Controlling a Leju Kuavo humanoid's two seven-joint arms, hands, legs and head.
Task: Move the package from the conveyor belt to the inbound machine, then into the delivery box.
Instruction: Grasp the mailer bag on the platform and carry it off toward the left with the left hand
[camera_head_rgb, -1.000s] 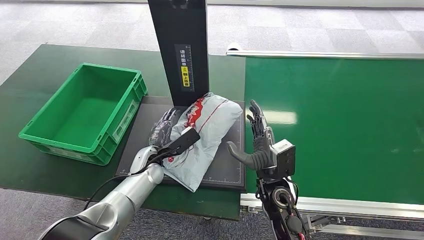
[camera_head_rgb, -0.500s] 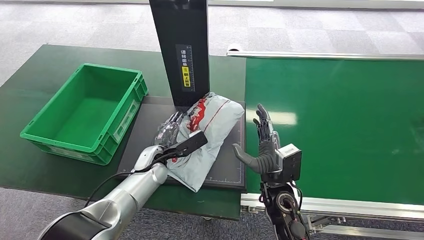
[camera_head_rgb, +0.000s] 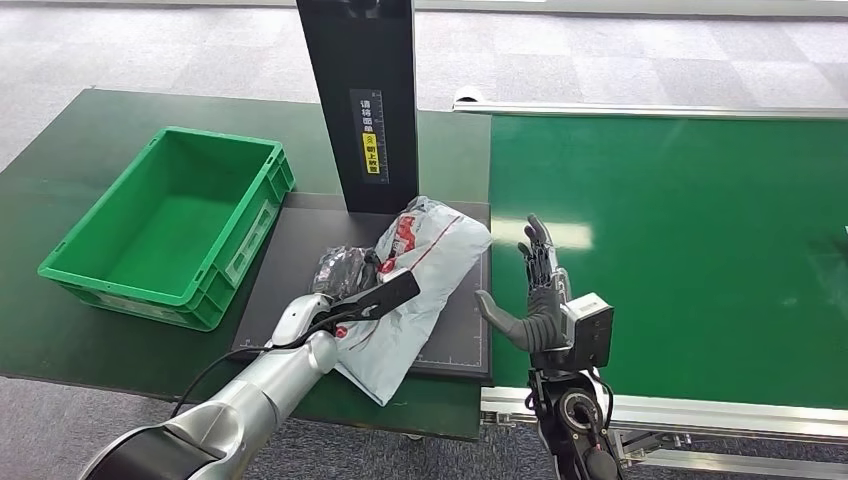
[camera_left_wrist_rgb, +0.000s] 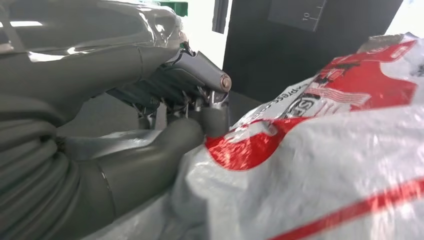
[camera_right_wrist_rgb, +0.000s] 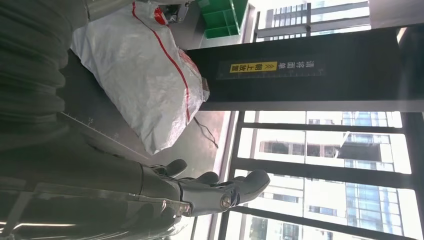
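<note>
**Left hand gripping package on scanner plate; right hand spread beside it**

Left hand (camera_head_rgb: 345, 272) lies on the near-left side of the package (camera_head_rgb: 415, 275), thumb and dark fingers (camera_left_wrist_rgb: 170, 87) clamped onto the plastic skin. The left wrist view shows the thumb pressed into the bag right where the red print begins, fingers arched over the top of the fold. The silver left arm (camera_head_rgb: 270, 380) comes up from the lower left.

The package is a grey-white poly mailer with red printing. It lies slantwise on the black plate of the inbound machine (camera_head_rgb: 295, 250), far end near the foot of the machine's black upright column (camera_head_rgb: 362, 100), near end hanging just over the plate's front edge. The bag looks slightly bunched under the hand.

Right hand (camera_head_rgb: 535, 295) stands upright just right of the package, over the seam between plate and conveyor belt (camera_head_rgb: 690, 250). Fingers are straight and apart, thumb stuck out toward the bag, holding nothing. A clear gap separates it from the bag. In the right wrist view the same fingers (camera_right_wrist_rgb: 210, 192) are extended, with the package (camera_right_wrist_rgb: 145, 75) beyond them on the plate.

The green delivery box (camera_head_rgb: 165, 225) sits on the dark green table (camera_head_rgb: 60, 150), just left of the plate, well apart from the package.
</note>
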